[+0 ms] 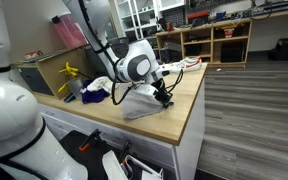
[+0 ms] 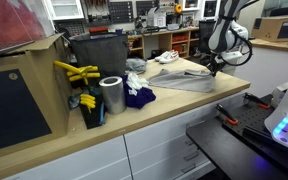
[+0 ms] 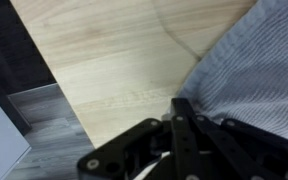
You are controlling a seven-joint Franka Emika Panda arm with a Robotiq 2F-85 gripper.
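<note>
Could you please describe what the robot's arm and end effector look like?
The arm is glossy white, with rounded, bulbous links and a grey circular joint cap. A black cable runs along its upper links. The end effector is black. The wrist view shows its slim matte-black fingers mounted on linked bars.

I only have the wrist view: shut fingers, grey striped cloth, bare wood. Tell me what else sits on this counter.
Observer: A dark blue cloth lies bunched just off one end of the grey cloth.
Operator: Keep going past it.
Observer: A silver cylinder stands upright beside the blue cloth.
Operator: Now place the gripper against all that.
Observer: The gripper is at the grey cloth's opposite end, away from both. It pinches the fabric.
</note>
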